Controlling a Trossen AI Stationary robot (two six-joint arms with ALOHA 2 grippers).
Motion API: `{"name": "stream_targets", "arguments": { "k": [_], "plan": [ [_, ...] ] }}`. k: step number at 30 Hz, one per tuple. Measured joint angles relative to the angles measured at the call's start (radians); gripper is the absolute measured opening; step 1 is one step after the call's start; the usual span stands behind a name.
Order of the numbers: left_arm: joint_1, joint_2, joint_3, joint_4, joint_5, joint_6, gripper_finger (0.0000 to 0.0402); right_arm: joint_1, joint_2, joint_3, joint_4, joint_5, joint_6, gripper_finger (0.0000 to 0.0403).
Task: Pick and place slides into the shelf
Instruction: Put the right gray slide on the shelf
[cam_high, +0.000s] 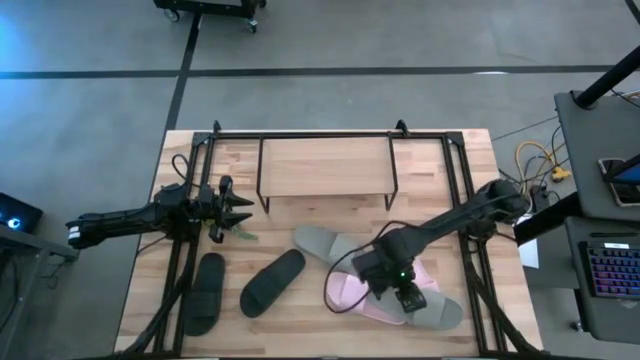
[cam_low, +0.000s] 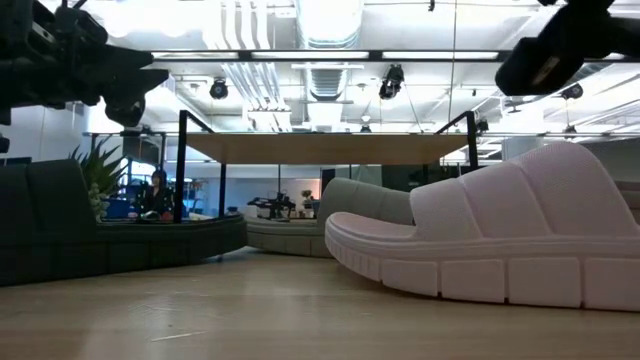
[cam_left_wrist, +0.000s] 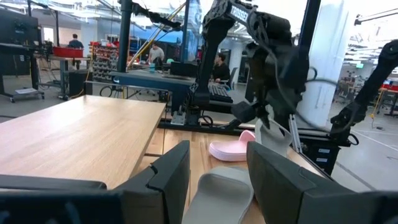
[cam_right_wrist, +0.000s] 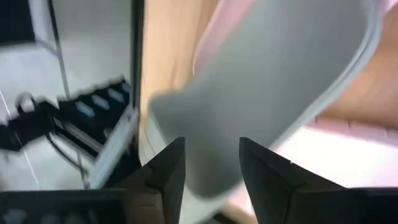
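The shelf (cam_high: 325, 165) stands at the table's far middle, its wooden top board (cam_left_wrist: 74, 134) bare. Two black slides (cam_high: 207, 290) (cam_high: 272, 282) lie at the near left. One grey-green slide (cam_high: 322, 243) lies in the middle. A second grey-green slide (cam_high: 440, 312) lies partly on the pink slides (cam_high: 350, 290) at the near right. My right gripper (cam_high: 405, 297) hangs open over that second grey-green slide (cam_right_wrist: 267, 81), slanting down. My left gripper (cam_high: 238, 210) waits open and level at the table's left, holding nothing. My right gripper (cam_right_wrist: 211, 155) is open, slanting down from above, with the grey-green slide's flat surface (cam_right_wrist: 211, 118) filling the gap between its fingertips. Whether the fingers touch the slide, I cannot tell. The slide lies on a pink slide (cam_right_wrist: 323, 149) and on the table.
A black metal frame (cam_high: 460, 200) runs around the table on both sides. A small green plant (cam_high: 240, 235) lies by my left gripper. In the low view a pink slide (cam_low: 500, 240) sits close to the near edge. People work in the room behind the table.
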Motion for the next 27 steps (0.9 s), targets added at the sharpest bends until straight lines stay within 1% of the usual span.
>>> {"name": "stream_targets", "arguments": {
  "k": [4, 8, 11, 13, 18, 22, 27],
  "plan": [
    [0.0, 0.001, 0.0, 0.0, 0.0, 0.0, 0.0145, 0.001, 0.052, 0.05, -0.134, 0.0, -0.099, 0.0167],
    [0.0, 0.0, 0.0, 0.0, 0.0, 0.0, 0.0145, 0.001, 0.065, 0.066, -0.166, -0.012, -0.15, 0.0183],
    [0.0, 0.001, 0.0, 0.0, 0.0, 0.0, 0.0145, 0.001, 0.065, 0.067, -0.162, -0.063, -0.123, 0.0186],
    [0.0, 0.0, 0.0, 0.0, 0.0, 0.0, 0.0145, 0.001, 0.064, 0.068, -0.16, -0.078, -0.111, 0.0186],
    [0.0, 0.001, 0.0, 0.0, 0.0, 0.0, 0.0145, 0.016, 0.064, 0.076, -0.148, -0.079, -0.077, 0.0187],
    [0.0, 0.002, 0.0, 0.0, 0.0, 0.0, 0.0145, 0.052, 0.064, 0.076, -0.127, -0.079, -0.032, 0.0187],
    [0.0, 0.002, 0.0, 0.0, 0.0, 0.0, 0.0145, 0.098, 0.063, 0.076, -0.098, -0.074, -0.029, 0.0187]
  ]
}}
